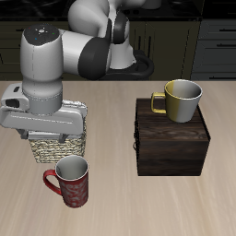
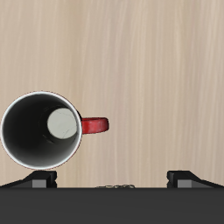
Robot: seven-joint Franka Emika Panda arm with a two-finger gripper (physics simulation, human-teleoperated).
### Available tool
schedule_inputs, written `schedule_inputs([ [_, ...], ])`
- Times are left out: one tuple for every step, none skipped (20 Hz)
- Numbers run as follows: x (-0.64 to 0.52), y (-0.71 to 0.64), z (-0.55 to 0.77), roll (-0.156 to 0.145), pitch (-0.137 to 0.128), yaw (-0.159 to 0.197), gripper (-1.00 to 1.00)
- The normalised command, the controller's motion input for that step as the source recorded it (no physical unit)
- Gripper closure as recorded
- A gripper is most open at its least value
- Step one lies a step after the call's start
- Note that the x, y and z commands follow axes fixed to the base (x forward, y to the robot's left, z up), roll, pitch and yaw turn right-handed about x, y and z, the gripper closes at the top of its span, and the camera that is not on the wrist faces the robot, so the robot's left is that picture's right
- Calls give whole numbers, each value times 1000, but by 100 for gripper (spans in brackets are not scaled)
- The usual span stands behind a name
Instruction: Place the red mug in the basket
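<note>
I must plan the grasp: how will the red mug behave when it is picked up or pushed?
The red mug stands upright and looks rigid, so it probably will not deform. Its interior looks empty, so it is likely light. Its loop handle sticks out sideways, so a push there may turn it rather than slide it.

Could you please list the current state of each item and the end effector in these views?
Red mug: upright on the table, empty, not held.
Basket: on the table behind the red mug, mostly hidden by the arm.
Grey mug: upright on the wooden box.
End effector: open, above the table, holding nothing.
</note>
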Motion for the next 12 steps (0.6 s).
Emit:
schedule_inputs([
  [76,78,-278,-12,27,7,-100],
  [116,87,-238,9,36,-53,-100],
  [64,134,-169,-16,-1,-63,-100],
  [56,120,-203,50,32,39,-100],
  [84,33,-165,-17,12,-18,-100],
  [78,81,-208,10,43,-41,-100],
  [60,146,-220,21,23,-7,-100],
  [90,127,-227,42,12,19,-100],
  [57,1,-117,-28,22,-14,-100],
  [93,98,-194,-15,21,-12,-100],
  [36,160,-217,56,18,-30,-100],
  [90,235,-361,30,38,-5,-100],
])
